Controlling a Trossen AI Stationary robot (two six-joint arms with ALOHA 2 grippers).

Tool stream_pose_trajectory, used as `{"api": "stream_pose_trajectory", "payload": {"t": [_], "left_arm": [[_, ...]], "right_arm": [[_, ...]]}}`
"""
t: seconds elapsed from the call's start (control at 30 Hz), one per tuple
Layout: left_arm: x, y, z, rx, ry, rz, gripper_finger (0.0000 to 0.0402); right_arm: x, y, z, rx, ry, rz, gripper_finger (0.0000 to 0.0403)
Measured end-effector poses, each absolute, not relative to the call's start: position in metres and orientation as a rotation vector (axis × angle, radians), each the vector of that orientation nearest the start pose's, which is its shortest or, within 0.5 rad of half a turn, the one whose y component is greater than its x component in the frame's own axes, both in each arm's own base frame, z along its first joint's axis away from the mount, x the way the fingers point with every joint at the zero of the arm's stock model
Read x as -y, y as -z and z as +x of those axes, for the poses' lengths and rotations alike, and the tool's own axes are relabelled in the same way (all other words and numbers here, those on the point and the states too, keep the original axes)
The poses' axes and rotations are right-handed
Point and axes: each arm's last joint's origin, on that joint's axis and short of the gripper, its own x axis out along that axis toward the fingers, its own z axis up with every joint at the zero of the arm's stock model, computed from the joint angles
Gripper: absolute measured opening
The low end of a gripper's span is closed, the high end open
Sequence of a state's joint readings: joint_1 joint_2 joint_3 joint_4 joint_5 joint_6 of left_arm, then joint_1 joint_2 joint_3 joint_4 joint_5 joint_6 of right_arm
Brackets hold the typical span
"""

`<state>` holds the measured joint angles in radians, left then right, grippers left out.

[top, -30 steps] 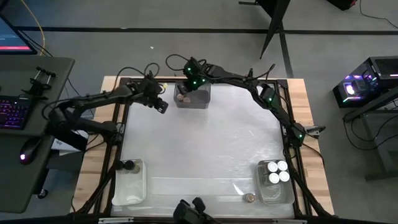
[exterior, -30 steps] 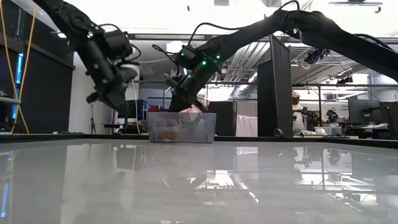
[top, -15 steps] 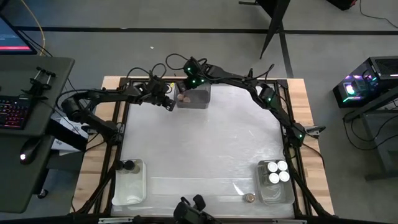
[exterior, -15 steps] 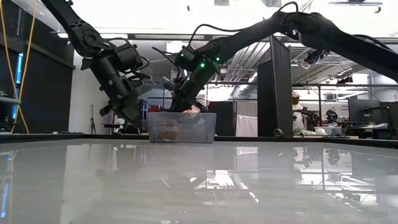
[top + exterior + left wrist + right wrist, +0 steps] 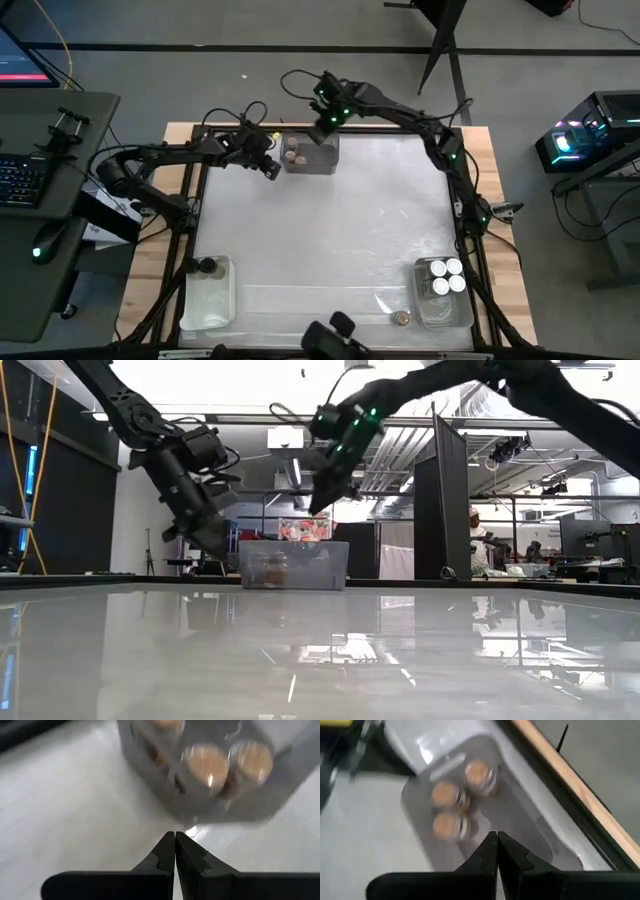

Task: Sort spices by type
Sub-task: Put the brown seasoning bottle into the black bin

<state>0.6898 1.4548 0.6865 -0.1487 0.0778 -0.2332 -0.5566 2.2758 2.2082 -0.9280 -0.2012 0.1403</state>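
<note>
R gripper (image 5: 322, 133) pinched empty above grey bin (image 5: 325, 165); cork-top jars (image 5: 447, 795) prob light, rigid, slick glass; grab round sides.

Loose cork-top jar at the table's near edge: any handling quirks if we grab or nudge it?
The cork-top jar is a small cylinder standing upright, so a side push would probably tip it, then let it roll. Its sides may be smooth and slippery. It stands close to the table edge, so it could roll off.
</note>
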Motion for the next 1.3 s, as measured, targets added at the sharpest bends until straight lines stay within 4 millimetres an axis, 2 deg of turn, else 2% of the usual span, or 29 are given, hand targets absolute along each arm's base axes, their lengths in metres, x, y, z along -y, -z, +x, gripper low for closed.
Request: {"api": "stream_pose_trajectory", "payload": {"t": [0.17, 0.37, 0.43, 0.5, 0.67, 0.77, 0.87, 1.1, 1.17, 1.3], "left_arm": [[-0.164, -0.176, 0.191, -0.836, -0.648, -0.535, 0.0000], [-0.153, -0.213, 0.175, -0.696, -0.625, -0.453, 0.0000], [-0.146, -0.220, 0.169, -0.637, -0.592, -0.439, 0.0000], [-0.137, -0.220, 0.163, -0.579, -0.541, -0.437, 0.0000], [-0.115, -0.204, 0.145, -0.431, -0.418, -0.539, 0.0000], [-0.103, -0.201, 0.138, -0.344, -0.372, -0.605, 0.0000], [-0.094, -0.209, 0.136, -0.261, -0.326, -0.618, 0.0000], [-0.082, -0.241, 0.138, -0.010, -0.268, -0.566, 0.0000], [-0.079, -0.247, 0.142, 0.003, -0.282, -0.570, 0.0000], [-0.069, -0.260, 0.159, -0.031, -0.288, -0.560, 0.0000]], "right_arm": [[0.234, -0.291, 0.400, -1.039, 0.321, 0.439, 0.0000], [0.203, -0.312, 0.385, -1.158, 0.263, 0.405, 0.0000], [0.192, -0.319, 0.382, -1.182, 0.249, 0.398, 0.0000], [0.179, -0.327, 0.378, -1.202, 0.243, 0.389, 0.0000], [0.136, -0.351, 0.368, -1.224, 0.237, 0.361, 0.0000], [0.107, -0.357, 0.358, -1.222, 0.259, 0.326, 0.0000], [0.077, -0.355, 0.338, -1.212, 0.300, 0.338, 0.0000], [0.016, -0.318, 0.266, -1.133, 0.346, 0.576, 0.0000], [-0.001, -0.310, 0.250, -1.080, 0.308, 0.656, 0.0000], [-0.039, -0.306, 0.232, -0.949, 0.162, 0.711, 0.0000]]}}
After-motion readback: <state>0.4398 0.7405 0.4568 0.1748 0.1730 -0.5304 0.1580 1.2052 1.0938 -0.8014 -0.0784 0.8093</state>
